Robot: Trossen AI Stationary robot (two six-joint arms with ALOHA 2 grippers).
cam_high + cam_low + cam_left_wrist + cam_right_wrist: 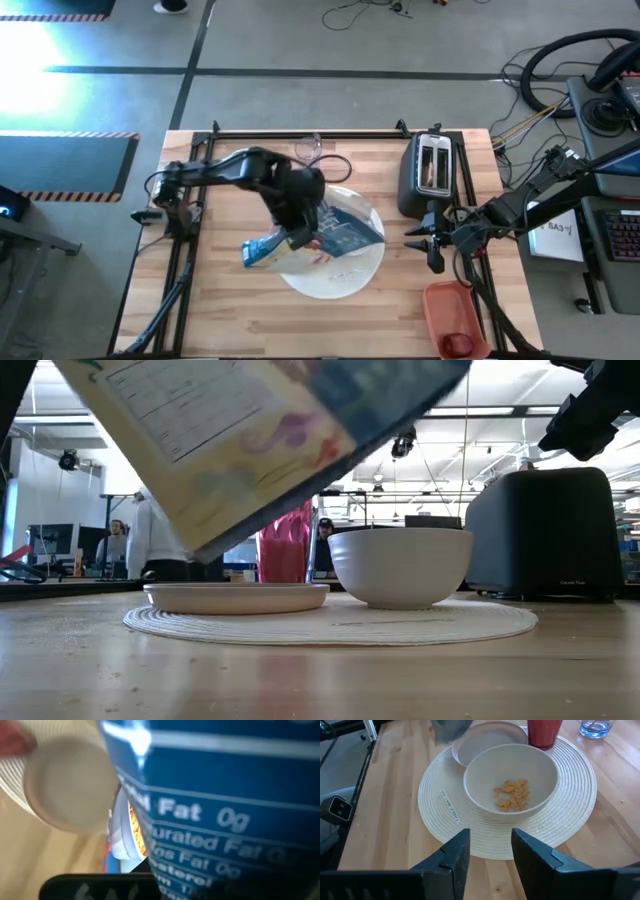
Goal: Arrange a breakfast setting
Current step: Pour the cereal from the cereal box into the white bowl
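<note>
My left gripper (300, 228) is shut on a blue and white cereal box (340, 232), tilted above the large white round woven mat (330, 280). On the mat stand a small white bowl (510, 780) holding a few cereal flakes, a wider pale plate (490, 735) and a pink tumbler (544, 732). A clear glass (595, 727) stands on the wood beyond the mat. My right gripper (490, 845) is open and empty, at the mat's right side, pointing at the bowl. A dark-red fruit (458, 343) lies in the orange-red tray. Spoon does not show; a toast slice shows in the toaster. My left gripper holds the cereal box about its middle, coming from above; the gripper body hides the fingertips. The box's blue nutrition panel (200, 820) faces the wrist camera. The box is lifted clear and tilted (260, 440), and flakes show in a bowl printed on it.
The black two-slot toaster (430, 170) stands at the far right, just behind my right gripper. The orange-red tray (448, 300) sits at the near right edge. Bare wood lies left of and in front of the mat. People stand in the room beyond the table.
</note>
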